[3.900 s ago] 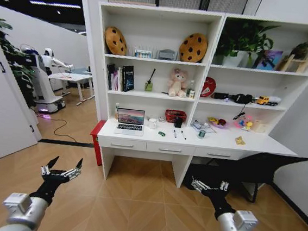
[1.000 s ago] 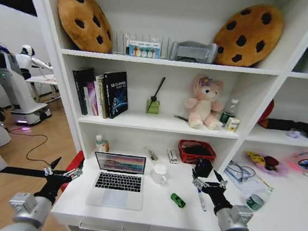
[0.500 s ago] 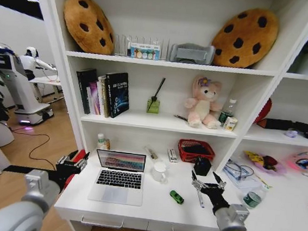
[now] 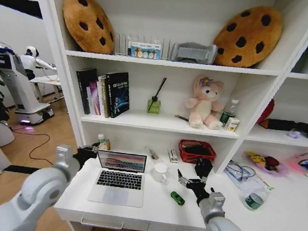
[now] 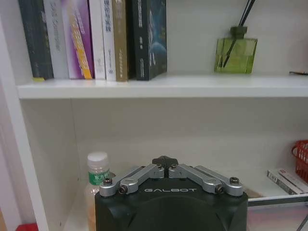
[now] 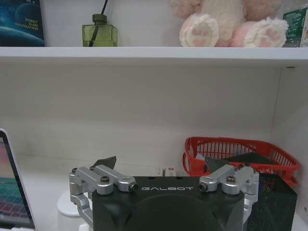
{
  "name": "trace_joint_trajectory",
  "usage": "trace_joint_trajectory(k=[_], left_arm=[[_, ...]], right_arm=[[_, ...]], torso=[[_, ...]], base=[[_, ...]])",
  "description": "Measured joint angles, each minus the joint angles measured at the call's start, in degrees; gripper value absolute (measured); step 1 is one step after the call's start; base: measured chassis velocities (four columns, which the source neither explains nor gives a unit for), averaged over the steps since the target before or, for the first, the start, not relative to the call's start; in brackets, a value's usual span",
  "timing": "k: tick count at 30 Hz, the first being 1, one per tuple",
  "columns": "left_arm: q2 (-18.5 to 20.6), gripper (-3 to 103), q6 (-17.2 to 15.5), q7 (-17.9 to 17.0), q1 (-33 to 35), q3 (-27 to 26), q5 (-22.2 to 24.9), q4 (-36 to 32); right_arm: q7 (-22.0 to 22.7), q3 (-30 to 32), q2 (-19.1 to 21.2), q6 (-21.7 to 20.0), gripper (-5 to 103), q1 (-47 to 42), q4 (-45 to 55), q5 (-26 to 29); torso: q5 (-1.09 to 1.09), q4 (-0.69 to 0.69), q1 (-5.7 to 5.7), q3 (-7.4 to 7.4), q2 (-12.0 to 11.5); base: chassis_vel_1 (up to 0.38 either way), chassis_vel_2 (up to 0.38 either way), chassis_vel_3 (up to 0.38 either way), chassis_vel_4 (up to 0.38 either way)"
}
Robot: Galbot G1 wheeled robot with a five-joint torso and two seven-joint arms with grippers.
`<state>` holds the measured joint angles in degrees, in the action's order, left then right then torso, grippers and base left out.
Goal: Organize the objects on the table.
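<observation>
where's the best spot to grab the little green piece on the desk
Judging by its pose, from straight above: the green piece lies flat on the desk, slanted, with bare surface around it. Close the right claw across its narrow width, near the middle.

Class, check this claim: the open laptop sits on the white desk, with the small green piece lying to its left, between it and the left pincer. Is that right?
Not quite. The head view shows the small green piece lying to the right of the open laptop on the white desk, between it and the right pincer, not the left pincer.
</observation>
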<state>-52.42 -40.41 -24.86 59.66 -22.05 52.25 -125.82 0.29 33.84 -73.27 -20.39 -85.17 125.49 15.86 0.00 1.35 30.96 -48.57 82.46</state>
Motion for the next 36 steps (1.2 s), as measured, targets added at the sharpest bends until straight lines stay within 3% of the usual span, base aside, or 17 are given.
trace_joint_trajectory(k=[3, 4, 10, 22, 30, 36], left_arm=[[-0.66, 0, -0.76, -1.70, -1.65, 1.58, 0.69, 1.12], [-1.33, 0, -1.64, -3.92, -3.85, 3.52, 2.03, 2.53], [-2.19, 0, -1.97, -6.62, -7.66, 7.95, 5.61, 4.38], [-3.62, 0, -1.94, -8.09, -10.13, 15.51, 6.83, 6.13], [-1.21, 0, -1.82, -13.80, -4.82, 17.68, 6.78, 0.34], [1.05, 0, -1.79, -14.95, 2.80, 15.52, 6.10, -4.90]], right_arm=[[0.43, -0.21, 0.54, -0.71, 100, 0.54, 0.37, 0.72], [0.91, -0.50, 1.31, -1.59, 100, 1.23, 0.73, 1.72], [1.15, -0.10, 1.59, -1.87, 100, 1.75, 0.51, 2.30], [1.16, 1.49, 1.04, -1.82, 100, 1.24, 0.13, 3.01], [1.07, 2.89, 1.65, -1.35, 100, 0.36, -0.34, 3.76], [1.03, 1.07, 1.05, -1.08, 100, 0.96, -1.50, 3.19]], torso=[[0.00, -0.01, 0.00, 0.00, 0.00], [0.01, -0.03, 0.00, 0.00, 0.00], [0.02, -0.03, -0.01, 0.01, 0.00], [0.00, -0.02, -0.01, 0.01, 0.00], [-0.01, -0.02, -0.01, 0.02, 0.01], [0.00, -0.02, -0.02, 0.02, 0.02]], base=[[0.000, 0.000, 0.000, 0.000], [0.000, 0.000, 0.000, 0.000], [0.000, 0.000, 0.000, 0.000], [0.000, 0.000, 0.000, 0.000], [0.000, 0.000, 0.000, 0.000], [0.000, 0.000, 0.000, 0.000]])
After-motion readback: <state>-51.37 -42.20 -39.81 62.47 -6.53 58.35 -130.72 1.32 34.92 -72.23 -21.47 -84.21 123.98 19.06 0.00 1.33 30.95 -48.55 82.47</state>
